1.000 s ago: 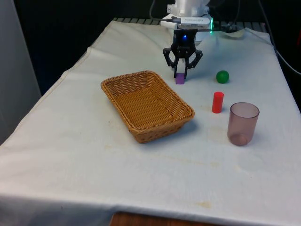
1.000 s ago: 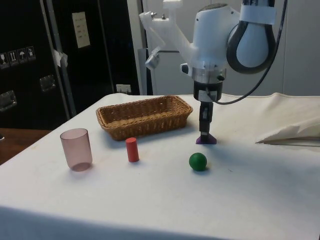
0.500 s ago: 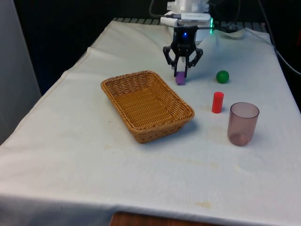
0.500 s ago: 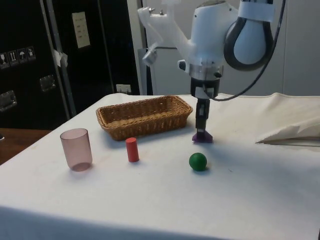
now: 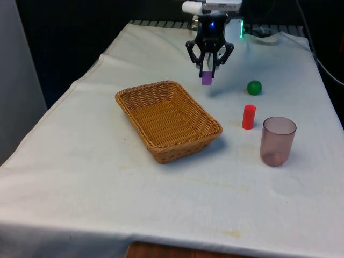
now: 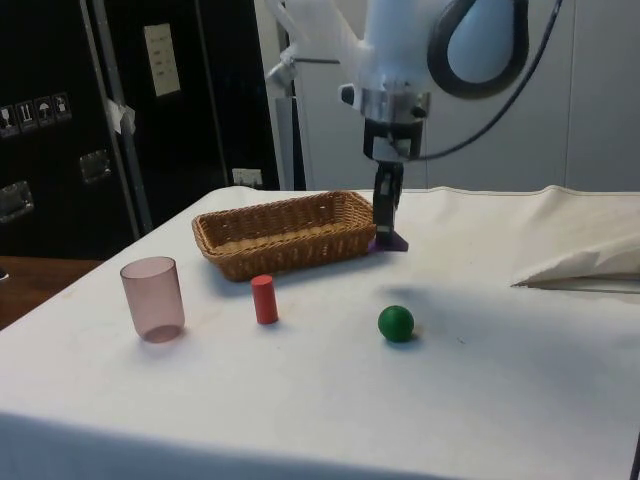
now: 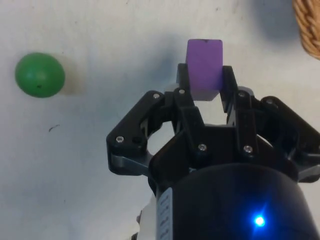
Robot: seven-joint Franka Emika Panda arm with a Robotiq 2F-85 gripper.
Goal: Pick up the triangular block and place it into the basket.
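Jaws clamped on the purple triangular block (image 5: 206, 78) hold it clear above the table (image 5: 161, 204), just past the far right corner of the basket (image 5: 167, 119), which lies nearer and to the front view's left.

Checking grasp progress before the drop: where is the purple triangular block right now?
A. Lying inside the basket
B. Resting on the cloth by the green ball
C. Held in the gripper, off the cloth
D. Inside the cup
C: the gripper is shut on the purple triangular block, which hangs clear of the cloth beside the basket.
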